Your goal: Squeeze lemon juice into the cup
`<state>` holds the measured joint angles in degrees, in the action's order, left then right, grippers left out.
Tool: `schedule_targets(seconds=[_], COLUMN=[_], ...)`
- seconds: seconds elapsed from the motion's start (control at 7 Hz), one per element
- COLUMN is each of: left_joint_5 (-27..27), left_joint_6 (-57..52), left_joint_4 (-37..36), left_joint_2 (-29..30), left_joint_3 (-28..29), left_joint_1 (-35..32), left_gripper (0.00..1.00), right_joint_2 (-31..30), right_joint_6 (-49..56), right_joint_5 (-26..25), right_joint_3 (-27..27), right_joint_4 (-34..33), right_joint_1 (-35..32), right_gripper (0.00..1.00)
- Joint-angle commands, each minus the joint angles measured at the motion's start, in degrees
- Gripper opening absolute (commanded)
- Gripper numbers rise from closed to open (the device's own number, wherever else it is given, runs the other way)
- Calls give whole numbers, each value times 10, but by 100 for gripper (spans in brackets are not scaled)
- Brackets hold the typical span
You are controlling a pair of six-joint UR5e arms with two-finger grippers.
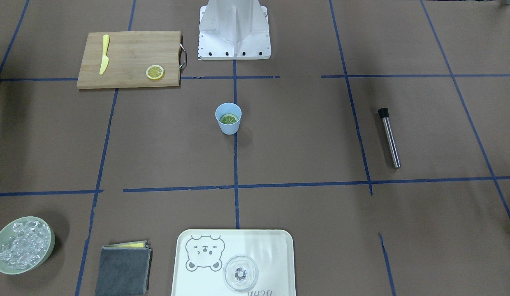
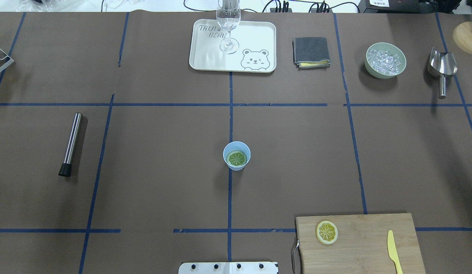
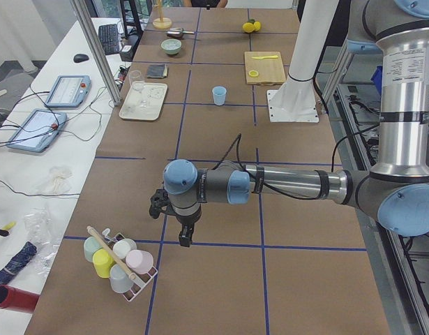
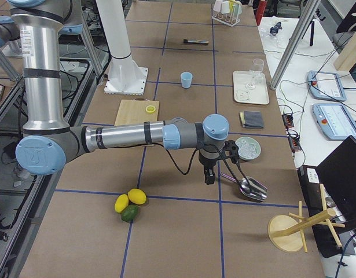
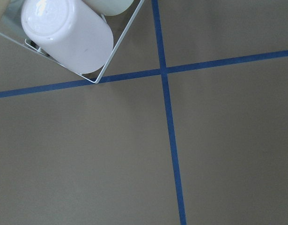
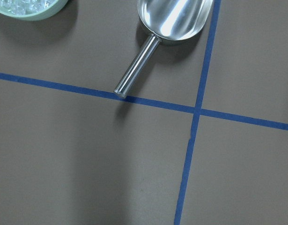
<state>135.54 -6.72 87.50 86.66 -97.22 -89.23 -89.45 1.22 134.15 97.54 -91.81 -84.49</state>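
Note:
The light-blue cup (image 1: pixel 229 128) stands upright at the table's middle, also in the overhead view (image 2: pixel 236 168). One lemon slice (image 2: pixel 236 158) lies flat inside it and looks greenish. A second lemon slice (image 2: pixel 327 232) lies on the wooden cutting board (image 2: pixel 365 243). Neither gripper shows in the front or overhead views. My left gripper (image 3: pixel 183 239) hangs far off by a rack of cups (image 3: pixel 120 259). My right gripper (image 4: pixel 208 176) hangs near a steel scoop (image 4: pixel 247 186). I cannot tell whether either is open or shut.
A yellow plastic knife (image 2: pixel 393 249) lies on the board. A steel muddler (image 2: pixel 71 144) lies to the left. A tray (image 2: pixel 209 57) with a clear glass (image 2: pixel 228 23), a grey cloth (image 2: pixel 311 52) and a bowl of ice (image 2: pixel 385 60) are at the far edge.

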Motion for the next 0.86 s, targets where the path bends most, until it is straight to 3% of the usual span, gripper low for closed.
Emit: schedule_targets(seconds=[0.0, 0.71], left_joint_5=[3, 4], left_joint_6=[0, -1], left_joint_4=[5, 6], left_joint_2=[9, 9], left_joint_3=[-3, -8], left_joint_1=[1, 3], left_gripper=[100, 100], right_joint_2=[1, 0], right_joint_6=[-2, -3], right_joint_5=[3, 3], right_joint_3=[0, -2], right_joint_4=[4, 8], right_joint_1=[3, 8], right_gripper=[100, 100])
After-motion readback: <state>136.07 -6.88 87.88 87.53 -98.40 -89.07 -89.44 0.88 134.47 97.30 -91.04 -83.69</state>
